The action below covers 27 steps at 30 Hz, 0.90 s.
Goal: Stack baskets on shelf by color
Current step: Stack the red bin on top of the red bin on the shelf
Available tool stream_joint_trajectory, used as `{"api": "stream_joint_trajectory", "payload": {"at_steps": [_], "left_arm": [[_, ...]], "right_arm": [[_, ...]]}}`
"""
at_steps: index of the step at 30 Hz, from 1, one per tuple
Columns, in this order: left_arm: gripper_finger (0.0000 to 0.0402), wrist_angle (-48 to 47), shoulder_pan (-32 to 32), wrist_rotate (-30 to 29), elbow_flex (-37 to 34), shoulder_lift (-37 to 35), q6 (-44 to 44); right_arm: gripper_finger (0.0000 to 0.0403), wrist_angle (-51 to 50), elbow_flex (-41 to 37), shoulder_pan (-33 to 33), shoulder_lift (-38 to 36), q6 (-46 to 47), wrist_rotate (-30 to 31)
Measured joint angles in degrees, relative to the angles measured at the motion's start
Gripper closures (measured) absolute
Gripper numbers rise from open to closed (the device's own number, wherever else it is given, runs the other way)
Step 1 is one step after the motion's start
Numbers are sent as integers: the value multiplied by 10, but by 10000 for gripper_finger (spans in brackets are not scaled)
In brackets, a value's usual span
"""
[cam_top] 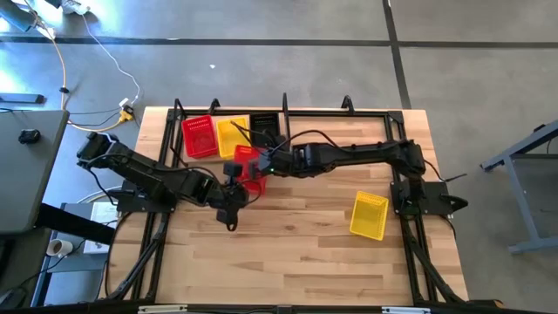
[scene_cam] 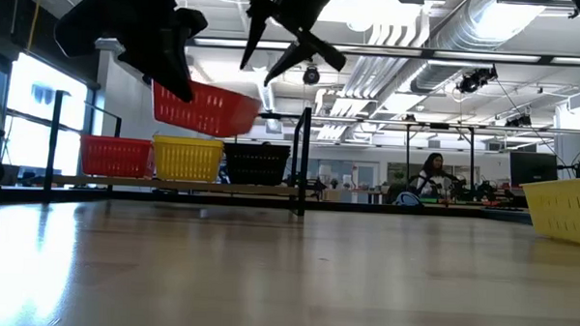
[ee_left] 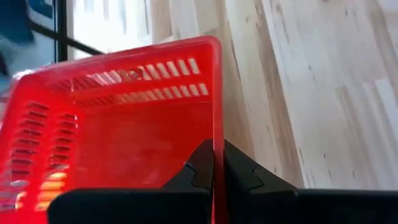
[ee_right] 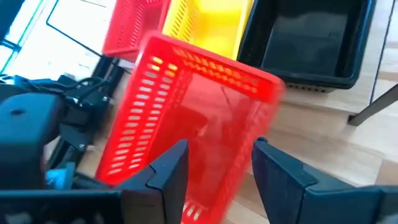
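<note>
A red basket (scene_cam: 205,109) hangs tilted above the table, in front of the shelf (scene_cam: 300,154). My left gripper (ee_left: 217,152) is shut on it. My right gripper (ee_right: 214,168) is open. Its fingers stand on either side of the basket's other end (ee_right: 205,124), and in the low view they (scene_cam: 286,49) show just above it and apart from it. On the shelf board (cam_top: 218,157) a red basket (cam_top: 199,137), a yellow basket (cam_top: 231,135) and a black basket (cam_top: 264,126) stand side by side on their bottoms. Another yellow basket (cam_top: 369,215) sits on the table at the right. My left gripper pinches one side wall of the red basket at its rim (ee_left: 217,118), with one finger inside the basket and one outside. The fingers slant down at it from the table's left side. The basket is lifted clear of the table, tilted, with its opening upward.
The shelf's black metal posts (scene_cam: 305,159) and frame (cam_top: 349,111) run along the table's far edge. The wooden tabletop (cam_top: 288,244) lies bare toward the near edge. A person (scene_cam: 431,178) sits far off in the room behind.
</note>
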Motion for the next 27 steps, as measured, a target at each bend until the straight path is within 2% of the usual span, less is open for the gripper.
{"api": "stream_joint_trajectory", "payload": {"at_steps": [7, 17, 27], "left_arm": [[401, 1, 20, 8, 0, -27, 0], [401, -5, 61, 25, 0, -99, 1], [401, -11, 132, 66, 0, -154, 26]], "right_arm": [[253, -23, 0, 0, -27, -16, 8], [253, -62, 0, 0, -70, -54, 39], [253, -99, 0, -1, -132, -116, 108]]}}
